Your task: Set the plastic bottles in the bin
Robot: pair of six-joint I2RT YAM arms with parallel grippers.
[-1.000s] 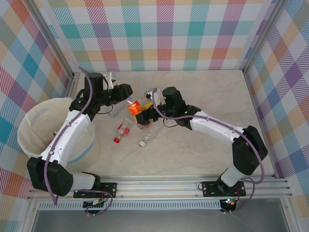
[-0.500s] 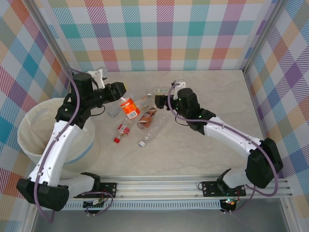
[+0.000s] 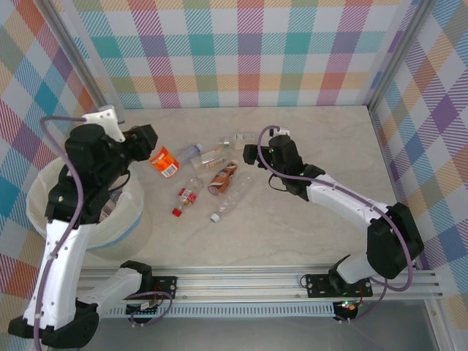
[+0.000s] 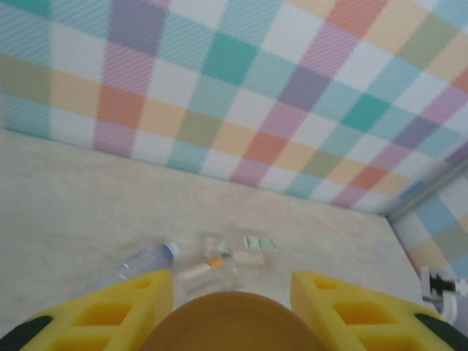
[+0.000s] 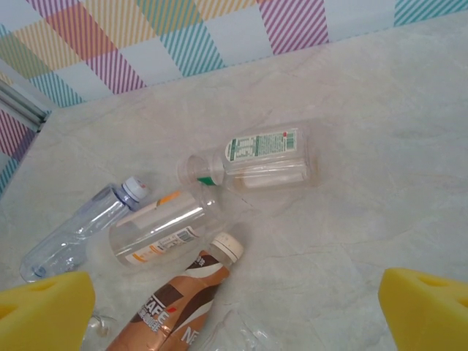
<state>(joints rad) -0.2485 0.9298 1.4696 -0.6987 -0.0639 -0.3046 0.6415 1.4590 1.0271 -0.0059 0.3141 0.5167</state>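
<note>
Left arm has swung the orange-labelled bottle (image 3: pixel 164 162) left, up to the bin (image 3: pixel 36 186).
The left gripper (image 4: pixel 232 311) is clamped on the bottle's cap end, just beside the bin; the right gripper (image 5: pixel 234 311) hangs wide open over the remaining bottles (image 3: pixel 219 179) mid-table. Light, thin-walled and slick, it probably suits a cap-end hold. There is open room above the bin; the left wall (image 3: pixel 44 88) is near.

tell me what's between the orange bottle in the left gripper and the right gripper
Top view: two bottles lie there on their sides, a bluish bottle nearer the orange bottle, then a clear bottle nearer the right gripper.
</note>
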